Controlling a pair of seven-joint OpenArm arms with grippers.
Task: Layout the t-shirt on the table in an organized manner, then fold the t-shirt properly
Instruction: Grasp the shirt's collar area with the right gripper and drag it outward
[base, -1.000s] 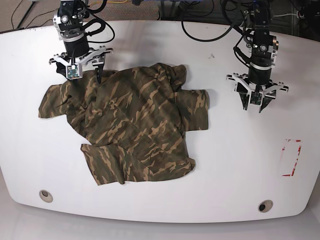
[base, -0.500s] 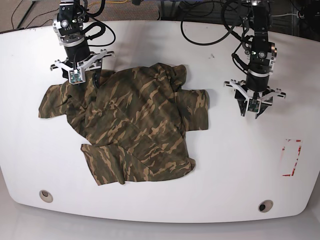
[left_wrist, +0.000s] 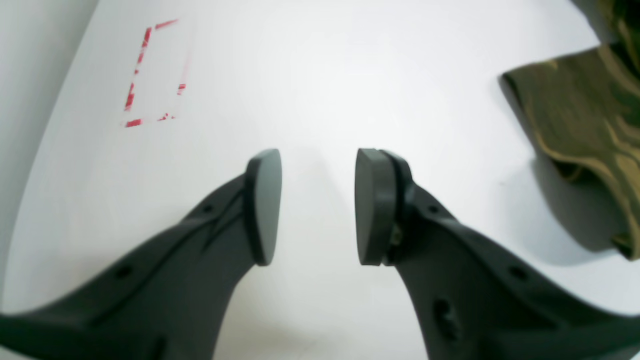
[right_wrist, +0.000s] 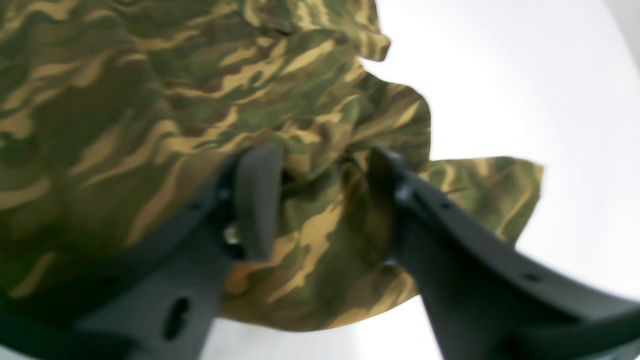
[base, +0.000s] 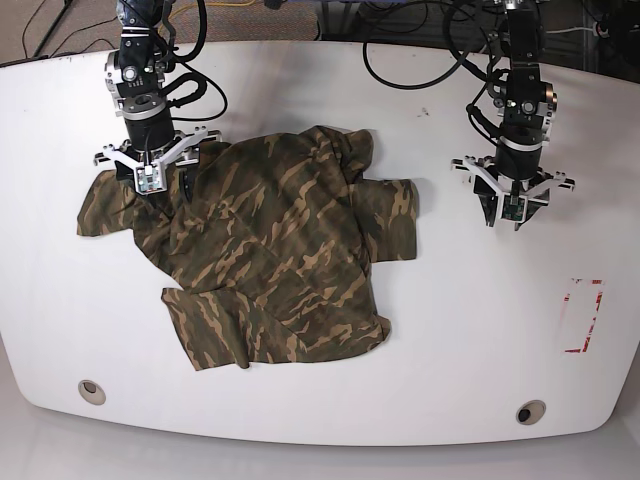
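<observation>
The camouflage t-shirt (base: 280, 250) lies crumpled on the white table (base: 450, 330), one sleeve spread to the left and the hem bunched toward the front. My right gripper (base: 165, 190) hovers over the shirt's far left part. In the right wrist view its fingers (right_wrist: 257, 200) stand apart above a raised fold of the t-shirt (right_wrist: 150, 90), so the right gripper (right_wrist: 320, 160) is open. My left gripper (base: 506, 222) hovers open over bare table (left_wrist: 320, 75), right of the shirt. Nothing sits in the left gripper (left_wrist: 317, 160), and a sleeve of the t-shirt (left_wrist: 585, 110) shows off to its side.
A red-and-white tape mark (base: 585, 315) lies near the table's right edge, also in the left wrist view as the tape mark (left_wrist: 150, 75). Two grommet holes (base: 91, 390) (base: 530, 411) sit along the front edge. Cables (base: 400, 50) trail over the far edge.
My right gripper has moved a little toward the front, still above the shirt's far left part. The left gripper shifted slightly toward the far side and its jaws narrowed a little. The shirt lies as before.
</observation>
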